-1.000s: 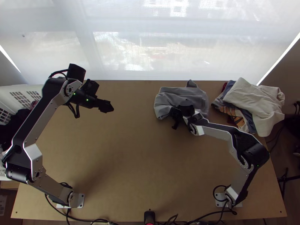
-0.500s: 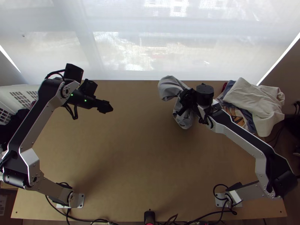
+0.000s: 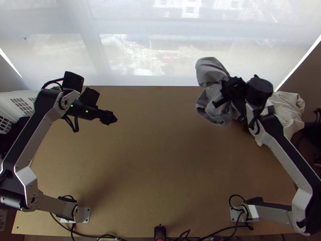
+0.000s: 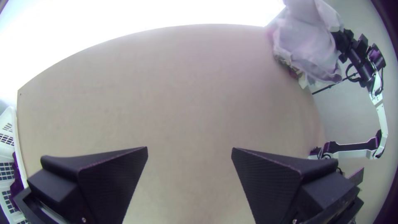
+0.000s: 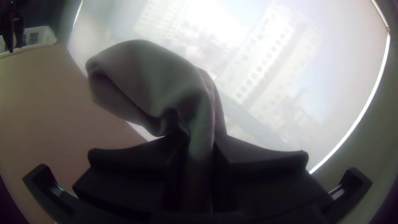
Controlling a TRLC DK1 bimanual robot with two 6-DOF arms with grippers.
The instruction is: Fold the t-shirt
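In the top view the grey t-shirt (image 3: 214, 105) hangs bunched in my right gripper (image 3: 225, 93), raised near the table's far right part, left of the clothes pile. The right wrist view has the t-shirt (image 5: 151, 81) pinched between the two fingers of my right gripper (image 5: 199, 166), a folded part flopping over to one side. My left gripper (image 3: 109, 117) is over the far left part of the table, well apart from the cloth. In the left wrist view my left gripper (image 4: 189, 151) stands open, its two fingers wide apart with bare table between them.
A cream cloth (image 3: 289, 110) on the clothes pile lies at the table's far right corner, partly behind the right arm. A white basket (image 3: 20, 102) with dark cloth stands off the left edge. Bare wood (image 3: 152, 160) spans the middle of the table.
My right gripper has lifted the grey t-shirt from the table and carried it to the right, towards the pile; the cloth has gone from loosely lying to hanging bunched. The left arm has shifted slightly left.
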